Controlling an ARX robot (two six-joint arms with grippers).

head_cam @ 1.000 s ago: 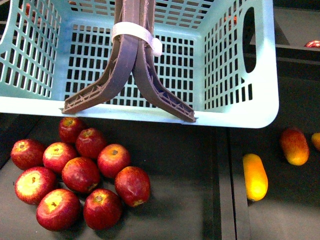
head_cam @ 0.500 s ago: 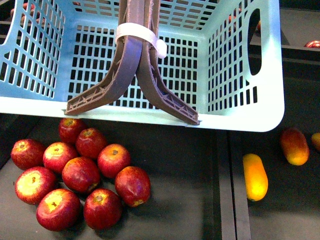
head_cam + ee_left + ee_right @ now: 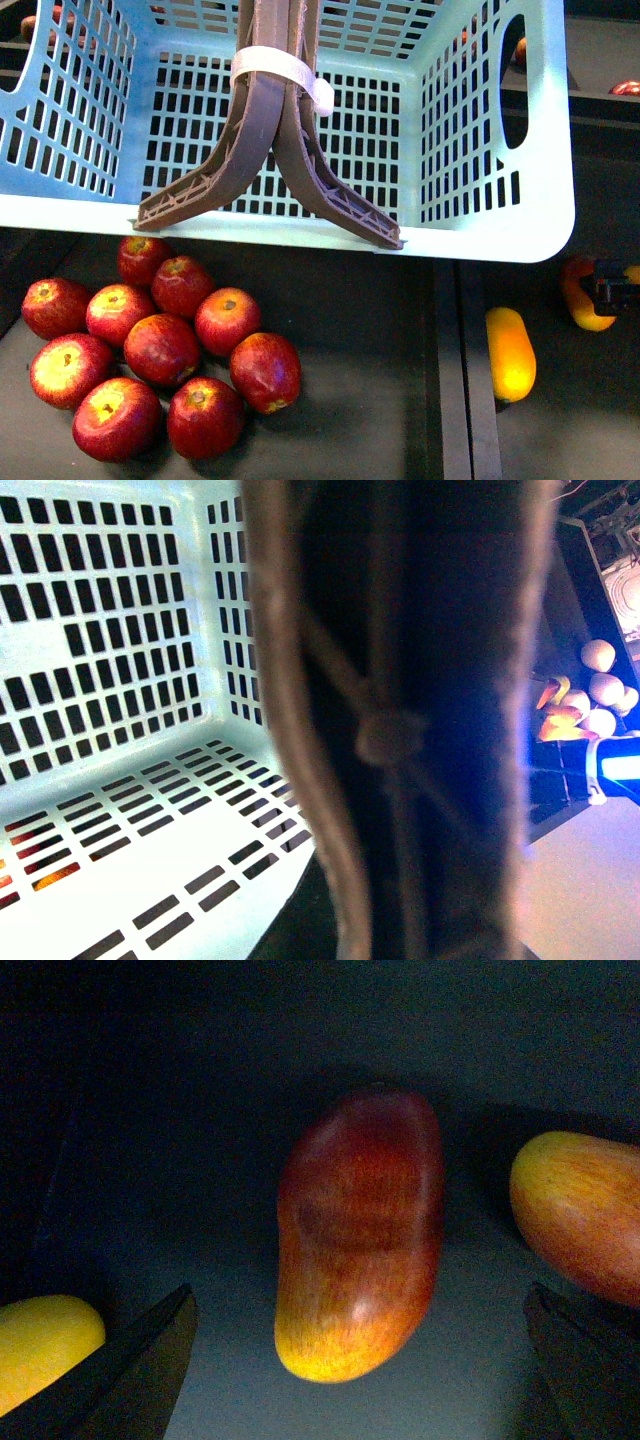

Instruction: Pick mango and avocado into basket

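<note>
Here the right gripper (image 3: 358,1298) is hanging wide open around the smooth oval red-to-yellow mango (image 3: 360,1210), which is lying on the dark surface (image 3: 220,1080) near the lattice-walled turquoise plastic basket (image 3: 300,228). The left jaws are not showing, so I cannot tell.
</note>
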